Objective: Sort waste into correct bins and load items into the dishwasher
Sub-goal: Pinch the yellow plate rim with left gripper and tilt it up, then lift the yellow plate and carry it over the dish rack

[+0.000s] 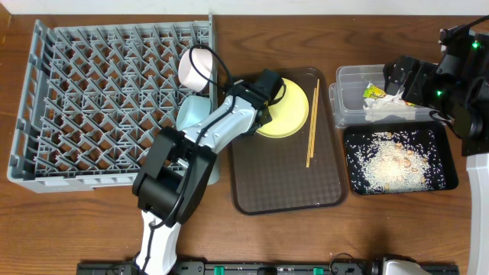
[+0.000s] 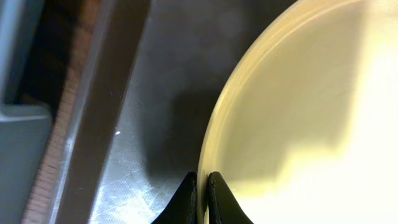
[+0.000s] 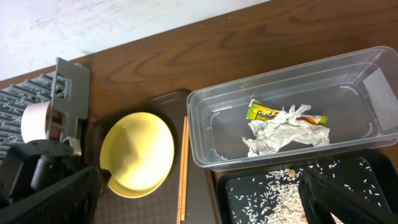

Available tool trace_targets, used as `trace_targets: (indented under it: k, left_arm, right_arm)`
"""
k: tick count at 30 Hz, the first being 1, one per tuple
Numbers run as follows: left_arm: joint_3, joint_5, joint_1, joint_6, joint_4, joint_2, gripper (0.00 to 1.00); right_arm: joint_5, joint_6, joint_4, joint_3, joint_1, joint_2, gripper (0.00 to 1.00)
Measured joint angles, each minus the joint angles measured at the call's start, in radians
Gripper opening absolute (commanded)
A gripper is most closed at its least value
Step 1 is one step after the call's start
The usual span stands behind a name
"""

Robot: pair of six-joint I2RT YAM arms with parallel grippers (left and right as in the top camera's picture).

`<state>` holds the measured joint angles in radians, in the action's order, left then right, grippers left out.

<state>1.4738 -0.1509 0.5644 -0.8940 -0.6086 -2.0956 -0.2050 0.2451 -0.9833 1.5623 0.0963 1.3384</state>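
My left gripper [image 1: 262,93] is shut on the left rim of the round yellow plate [image 1: 292,107], which is at the far end of the brown serving tray. The left wrist view shows both jaws [image 2: 202,186] pinching the plate's edge [image 2: 298,124]. My right gripper [image 1: 401,76] is open and empty above the clear tub [image 1: 345,107]. The tub holds the yellow-green wrapper [image 3: 264,113] and crumpled white paper [image 3: 283,134]. Rice scraps [image 1: 393,162] lie in the black tray [image 1: 447,179]. Two chopsticks [image 1: 312,126] lie right of the plate. A white cup [image 1: 197,65] and light blue bowl [image 1: 192,114] sit at the grey rack's [image 1: 92,99] right side. No white bowl shows.
The dark brown serving tray [image 1: 286,187] lies between the rack and the two bins. The bins stand side by side at the right, the clear tub behind the black tray. My left arm stretches from the front edge across the rack's right corner.
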Motion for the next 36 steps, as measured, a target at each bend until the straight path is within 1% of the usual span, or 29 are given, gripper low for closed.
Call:
trace_targets:
  k: [4, 9, 13, 14, 16, 18, 19, 23, 28, 33, 36]
  left_arm:
    - [-0.011, 0.01, 0.0, 0.142, -0.001, 0.066, 0.07]
    - [-0.012, 0.013, 0.0, 0.315, 0.001, 0.192, 0.07]
    - [-0.012, 0.013, 0.0, 0.375, 0.0, 0.227, 0.08]
    - [-0.012, 0.013, 0.0, 0.374, -0.003, 0.227, 0.13]
    - [-0.012, 0.013, 0.0, 0.357, -0.011, 0.227, 0.34]
    - [-0.012, 0.014, 0.0, 0.337, -0.012, 0.227, 0.44]
    - [-0.012, 0.014, 0.0, 0.319, -0.012, 0.227, 0.47]
    - [-0.012, 0.013, 0.0, 0.251, -0.01, 0.211, 0.47]
    - [-0.012, 0.014, 0.0, 0.18, -0.002, 0.13, 0.46]
    - [-0.012, 0.016, 0.0, 0.128, 0.004, 0.056, 0.36]
    - [-0.012, 0.029, 0.0, 0.106, 0.012, 0.039, 0.36]
  right_arm:
    - [0.0, 0.0, 0.0, 0.0, 0.0, 0.0, 0.99]
    - [0.0, 0.0, 0.0, 0.0, 0.0, 0.0, 0.99]
    - [0.0, 0.0, 0.0, 0.0, 0.0, 0.0, 0.99]
    - [0.0, 0.0, 0.0, 0.0, 0.0, 0.0, 0.99]
    - [0.0, 0.0, 0.0, 0.0, 0.0, 0.0, 0.99]
    - [0.0, 0.0, 0.0, 0.0, 0.0, 0.0, 0.99]
    - [0.0, 0.0, 0.0, 0.0, 0.0, 0.0, 0.99]
    - [0.0, 0.0, 0.0, 0.0, 0.0, 0.0, 0.99]
    - [0.0, 0.0, 0.0, 0.0, 0.0, 0.0, 0.99]
    - [0.0, 0.0, 0.0, 0.0, 0.0, 0.0, 0.99]
    - [0.0, 0.0, 0.0, 0.0, 0.0, 0.0, 0.99]
